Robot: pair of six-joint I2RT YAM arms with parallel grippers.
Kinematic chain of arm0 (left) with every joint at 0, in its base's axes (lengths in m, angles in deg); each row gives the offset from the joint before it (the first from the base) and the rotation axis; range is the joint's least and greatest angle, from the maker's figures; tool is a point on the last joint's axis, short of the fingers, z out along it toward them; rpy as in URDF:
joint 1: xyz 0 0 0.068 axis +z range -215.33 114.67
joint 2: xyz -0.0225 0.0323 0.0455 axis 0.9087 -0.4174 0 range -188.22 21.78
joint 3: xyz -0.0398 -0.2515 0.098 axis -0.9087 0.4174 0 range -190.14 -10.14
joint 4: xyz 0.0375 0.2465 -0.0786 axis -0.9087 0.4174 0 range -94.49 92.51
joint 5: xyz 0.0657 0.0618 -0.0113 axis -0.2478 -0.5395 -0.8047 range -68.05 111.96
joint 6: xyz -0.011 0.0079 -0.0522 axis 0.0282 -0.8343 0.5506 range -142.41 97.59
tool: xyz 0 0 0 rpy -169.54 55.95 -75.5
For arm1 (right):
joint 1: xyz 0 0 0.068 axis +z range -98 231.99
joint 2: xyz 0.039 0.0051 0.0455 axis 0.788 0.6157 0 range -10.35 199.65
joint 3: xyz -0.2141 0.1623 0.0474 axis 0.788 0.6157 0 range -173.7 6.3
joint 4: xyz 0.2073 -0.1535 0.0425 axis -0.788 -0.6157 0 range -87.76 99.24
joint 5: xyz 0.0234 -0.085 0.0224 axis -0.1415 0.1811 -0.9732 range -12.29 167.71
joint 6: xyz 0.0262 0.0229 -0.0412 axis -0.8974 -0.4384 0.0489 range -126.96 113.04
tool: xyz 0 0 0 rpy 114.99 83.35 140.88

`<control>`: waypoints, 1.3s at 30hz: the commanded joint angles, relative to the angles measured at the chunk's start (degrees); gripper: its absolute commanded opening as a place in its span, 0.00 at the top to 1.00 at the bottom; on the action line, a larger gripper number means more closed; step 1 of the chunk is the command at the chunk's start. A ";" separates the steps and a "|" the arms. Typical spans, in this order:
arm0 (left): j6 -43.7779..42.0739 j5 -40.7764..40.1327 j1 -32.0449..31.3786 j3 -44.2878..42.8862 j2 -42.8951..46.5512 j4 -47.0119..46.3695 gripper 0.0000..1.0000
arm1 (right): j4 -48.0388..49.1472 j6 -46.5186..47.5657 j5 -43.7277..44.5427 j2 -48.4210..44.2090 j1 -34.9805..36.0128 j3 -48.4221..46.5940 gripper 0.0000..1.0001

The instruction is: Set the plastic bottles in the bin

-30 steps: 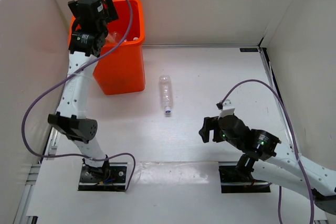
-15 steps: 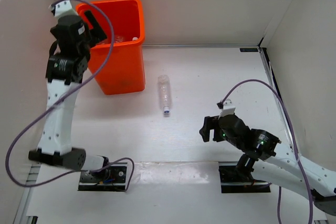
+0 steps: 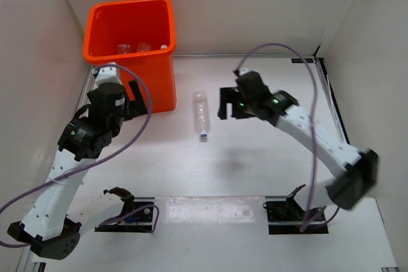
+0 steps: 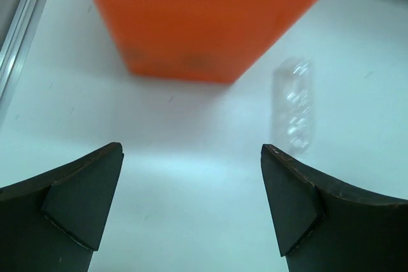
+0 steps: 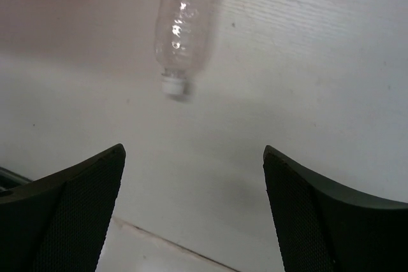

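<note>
One bare clear plastic bottle (image 3: 201, 114) lies on the white table, cap toward the near edge. It also shows in the left wrist view (image 4: 293, 103) and the right wrist view (image 5: 183, 23). The orange bin (image 3: 156, 74) stands at the back left with a few bottles (image 3: 124, 48) inside. My left gripper (image 3: 132, 101) is open and empty, high in front of the bin (image 4: 210, 17). My right gripper (image 3: 222, 105) is open and empty just right of the lying bottle. Both open grippers show in the left wrist view (image 4: 191, 202) and the right wrist view (image 5: 194, 208).
White walls enclose the table on the left, back and right. A metal rail (image 4: 22, 36) runs along the left edge. A taped strip (image 3: 210, 207) crosses the near table between the two arm bases.
My left arm has come down from above the bin to high over the table in front of it. My right arm has swung from the near right to beside the lying bottle.
</note>
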State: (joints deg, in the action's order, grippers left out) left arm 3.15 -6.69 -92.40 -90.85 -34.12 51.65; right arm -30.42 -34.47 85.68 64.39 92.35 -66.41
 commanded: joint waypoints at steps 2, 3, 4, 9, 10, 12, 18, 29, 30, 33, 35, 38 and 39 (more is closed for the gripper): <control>0.54 -7.11 -2.81 8.78 3.76 7.83 0.00 | -9.01 6.32 0.38 19.27 3.58 -16.78 0.10; 0.98 -7.56 -3.60 10.20 4.65 8.28 0.00 | -10.42 6.59 -0.31 22.00 3.93 -19.55 0.10; 1.24 -8.00 -4.47 11.35 5.44 8.46 0.00 | -14.88 7.02 -0.84 30.38 4.03 -22.36 0.10; 0.72 -10.20 -5.54 20.06 13.53 8.46 0.00 | -24.06 7.12 0.99 46.87 5.87 -42.86 0.10; 0.11 -10.12 -5.54 21.28 15.19 8.11 0.00 | -24.84 7.20 1.17 48.81 6.48 -45.31 0.10; 0.10 -10.12 -5.63 22.69 17.30 8.11 0.00 | -25.82 6.42 0.65 50.94 6.23 -48.47 0.10; -0.16 -8.01 -5.54 23.75 18.90 7.32 0.00 | -26.52 5.97 -9.27 54.72 1.66 -52.27 0.10; -0.60 -9.94 -5.54 24.10 21.01 7.58 0.00 | -32.41 6.59 -13.76 63.51 0.16 -64.66 0.10; -0.69 -9.94 -5.54 24.11 21.18 7.58 0.00 | -32.41 6.24 -15.16 64.30 -0.36 -64.84 0.10; -0.78 -10.47 -5.54 24.28 21.88 7.41 0.00 | -32.23 5.71 -17.19 65.53 -1.07 -65.36 0.10; -0.78 -10.47 -5.54 24.37 21.97 7.41 0.00 | -33.29 5.80 -17.46 66.50 -0.98 -66.68 0.10; -0.86 -10.90 -5.54 24.02 22.32 7.76 0.00 | -34.26 5.89 -17.55 67.55 -0.81 -67.83 0.10; -0.86 -11.17 -5.62 24.19 22.59 7.76 0.00 | -34.60 5.89 -17.37 67.82 -0.63 -67.92 0.10</control>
State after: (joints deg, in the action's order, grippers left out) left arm 2.84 -16.20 -97.78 -66.94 -12.33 59.76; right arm -62.44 -28.66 69.79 132.01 91.81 -131.15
